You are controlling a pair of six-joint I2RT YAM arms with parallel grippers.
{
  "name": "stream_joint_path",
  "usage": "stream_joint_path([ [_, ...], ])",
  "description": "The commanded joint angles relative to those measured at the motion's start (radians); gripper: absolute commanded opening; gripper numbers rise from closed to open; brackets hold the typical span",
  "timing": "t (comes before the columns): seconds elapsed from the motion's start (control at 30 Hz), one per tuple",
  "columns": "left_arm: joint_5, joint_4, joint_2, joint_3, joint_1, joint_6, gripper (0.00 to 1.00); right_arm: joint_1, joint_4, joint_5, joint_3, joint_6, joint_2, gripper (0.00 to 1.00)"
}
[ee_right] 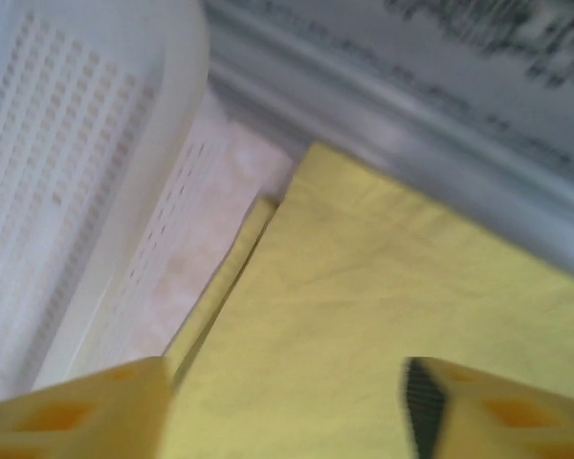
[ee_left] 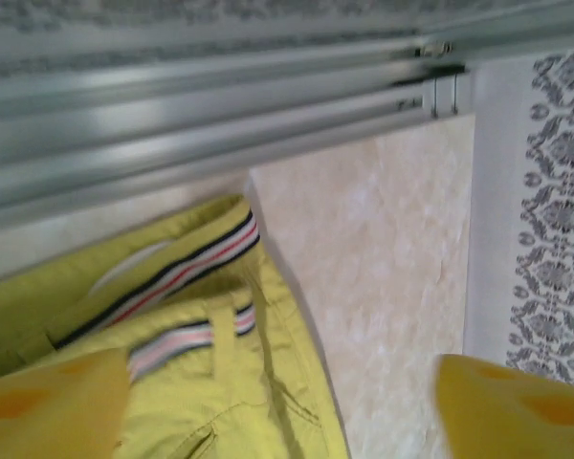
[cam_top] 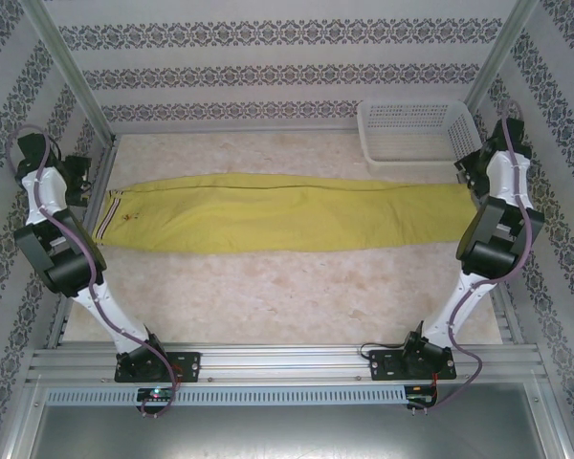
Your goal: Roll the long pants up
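The long pants (cam_top: 287, 212) lie flat across the middle of the desk (cam_top: 268, 306), seemingly folded lengthwise with one leg on the other. The striped waistband (ee_left: 172, 277) is at the left end and the hems are at the right, just beside the white mesh basket (cam_top: 416, 129). The left tool (ee_left: 282, 411) hovers over the waistband corner with its fingers spread wide and nothing between them; the right tool (ee_right: 287, 411) hangs over the hem end, likewise spread and empty. The roll looks not yet begun. To do it well, I judge both tools should work from one end, pinch all layers at the two edges together, and turn the cloth over itself evenly, keeping the roll tight and square so it does not skew. Count: one pair of pants, one basket, two tools
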Motion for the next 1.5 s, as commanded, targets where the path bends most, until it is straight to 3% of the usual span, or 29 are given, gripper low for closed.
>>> stream_joint_path([
  [0.0, -0.065, 0.022, -0.013, 0.057, 0.007, 0.020, 1.00, 0.003, 0.018, 0.088, 0.047, -0.043, -0.017, 0.98],
  [0.17, -0.054, -0.011, -0.078, 0.030, 0.005, 0.040, 1.00, 0.026, 0.003, 0.073, 0.040, -0.092, -0.074, 0.94],
  [0.2, -0.051, -0.012, -0.104, 0.008, 0.004, 0.042, 0.79, 0.036, 0.006, 0.055, 0.020, -0.100, -0.094, 0.86],
  [0.23, -0.051, -0.010, -0.127, -0.016, 0.001, 0.042, 0.40, 0.048, 0.025, 0.027, -0.010, -0.114, -0.118, 0.69],
  [0.27, -0.056, -0.014, -0.157, -0.049, -0.004, 0.041, 0.07, 0.067, 0.051, -0.005, -0.055, -0.125, -0.148, 0.21],
  [0.3, -0.057, -0.015, -0.182, -0.087, -0.016, 0.041, 0.00, 0.090, 0.072, -0.020, -0.099, -0.134, -0.181, 0.00],
  [0.43, -0.051, 0.014, -0.274, -0.258, -0.126, 0.044, 0.00, 0.256, 0.123, -0.076, -0.226, -0.171, -0.252, 0.00],
  [0.5, -0.082, 0.036, -0.304, -0.353, -0.211, 0.030, 0.00, 0.376, 0.091, -0.031, -0.229, -0.222, -0.237, 0.00],
  [0.6, -0.090, 0.087, -0.301, -0.459, -0.285, -0.006, 0.00, 0.459, 0.054, 0.049, -0.220, -0.268, -0.191, 0.00],
  [0.63, -0.084, 0.090, -0.291, -0.474, -0.293, -0.010, 0.00, 0.459, 0.057, 0.039, -0.229, -0.268, -0.182, 0.04],
  [0.73, -0.083, 0.097, -0.253, -0.497, -0.310, 0.010, 0.00, 0.446, 0.097, -0.072, -0.262, -0.285, -0.160, 0.51],
  [0.77, -0.092, 0.097, -0.239, -0.500, -0.314, 0.016, 0.00, 0.452, 0.079, -0.078, -0.250, -0.295, -0.141, 0.60],
  [0.97, -0.101, 0.094, -0.112, -0.457, -0.314, 0.042, 0.00, 0.489, 0.042, -0.095, -0.251, -0.327, -0.109, 0.57],
  [1.07, -0.153, 0.028, -0.038, -0.383, -0.315, 0.074, 0.00, 0.490, 0.042, -0.076, -0.288, -0.330, -0.144, 0.64],
  [1.1, -0.181, -0.003, -0.013, -0.357, -0.313, 0.083, 0.00, 0.489, 0.032, -0.061, -0.292, -0.338, -0.155, 0.73],
  [1.17, -0.240, -0.058, 0.026, -0.308, -0.308, 0.094, 0.00, 0.486, 0.013, -0.034, -0.293, -0.356, -0.174, 0.78],
  [1.47, -0.409, -0.246, 0.091, -0.229, -0.192, 0.087, 0.00, 0.383, -0.029, 0.006, -0.322, -0.379, -0.256, 0.80],
])
